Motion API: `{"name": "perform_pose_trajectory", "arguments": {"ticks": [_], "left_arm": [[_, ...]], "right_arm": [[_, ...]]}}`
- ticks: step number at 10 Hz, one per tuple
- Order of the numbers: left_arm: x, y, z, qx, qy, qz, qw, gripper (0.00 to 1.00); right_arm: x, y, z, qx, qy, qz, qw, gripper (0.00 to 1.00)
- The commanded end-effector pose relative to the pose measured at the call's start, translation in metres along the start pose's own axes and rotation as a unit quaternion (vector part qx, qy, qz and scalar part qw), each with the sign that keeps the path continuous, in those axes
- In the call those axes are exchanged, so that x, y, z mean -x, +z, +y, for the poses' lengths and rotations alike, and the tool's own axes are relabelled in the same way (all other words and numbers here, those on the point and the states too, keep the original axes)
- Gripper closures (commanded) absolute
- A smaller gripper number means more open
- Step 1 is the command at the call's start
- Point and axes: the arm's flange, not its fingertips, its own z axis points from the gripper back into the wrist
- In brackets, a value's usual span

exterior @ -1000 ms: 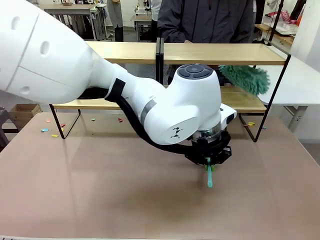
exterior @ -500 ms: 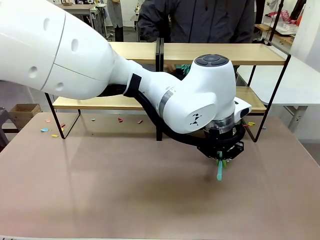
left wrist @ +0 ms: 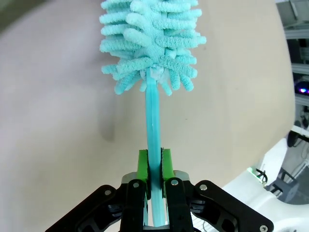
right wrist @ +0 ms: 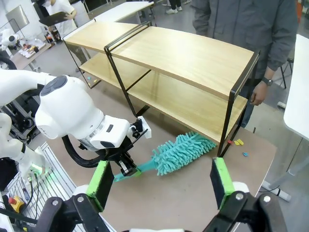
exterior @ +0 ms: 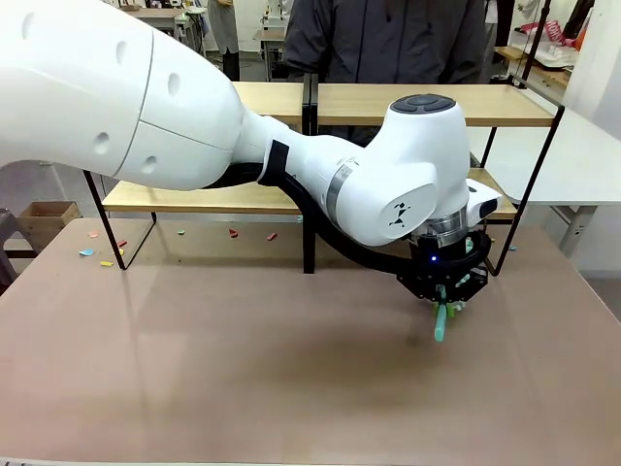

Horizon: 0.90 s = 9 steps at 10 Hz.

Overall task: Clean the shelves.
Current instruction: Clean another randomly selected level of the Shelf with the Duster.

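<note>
We find the left gripper (left wrist: 154, 166) clamped tight on the thin teal handle of a duster (left wrist: 149, 43), its green pads (left wrist: 143, 166) pressing the stem from both sides close to its end. From the gripper the stem runs straight ahead to the fluffy teal head, low over the beige counter (left wrist: 58, 121); we cannot tell whether the head touches it. From the front, this gripper hangs low over the counter with the wrist turned down, and a short tail of the handle sticks out beneath it toward our side. The shelves (exterior: 408, 105) stand just behind the gripper, across the far part of the counter: two light wooden boards, one above the other, in a thin black frame with a black centre divider. Their end leg is close on the gripper's right. From the right wrist we see the duster head reaching ahead of the left gripper, stopping just short of the foot of that corner post, beside the edge of the lower board. Small coloured scraps (exterior: 233, 233) lie on the counter beneath the lower board, well off to the gripper's left, and a few more lie past the post. The right gripper (right wrist: 161, 182) is high above the counter, fingers spread wide, nothing between them. A person (exterior: 388, 39) stands beyond the shelves, one hand (right wrist: 258, 92) beside the end frame.
</note>
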Motion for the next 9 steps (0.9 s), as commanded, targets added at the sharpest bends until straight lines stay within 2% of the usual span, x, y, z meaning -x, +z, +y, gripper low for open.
{"name": "perform_pose_trajectory", "arguments": {"ticks": [1,2,4,5,7,9], "left_arm": [[-0.010,0.005,-0.010,0.045,-0.018,0.025,0.999,0.88],[-0.013,0.007,-0.011,0.081,-0.002,0.028,0.996,0.88],[-0.017,0.017,-0.004,0.189,0.024,0.024,0.981,0.88],[-0.017,0.019,0.001,0.220,0.020,0.035,0.975,0.88],[-0.012,0.024,0.012,0.202,0.028,0.016,0.979,0.88],[0.004,0.036,0.022,0.190,0.023,0.023,0.981,0.88]], "right_arm": [[-0.001,0.000,0.000,-0.005,0.001,-0.003,1.000,0.00],[-0.001,0.000,0.000,-0.005,0.001,-0.003,1.000,0.00],[-0.001,0.000,0.000,-0.005,0.001,-0.003,1.000,0.00],[-0.001,0.000,0.000,-0.005,0.001,-0.003,1.000,0.00],[-0.001,0.000,0.000,-0.005,0.001,-0.003,1.000,0.00],[-0.001,0.000,0.000,-0.005,0.001,-0.003,1.000,0.00]]}}
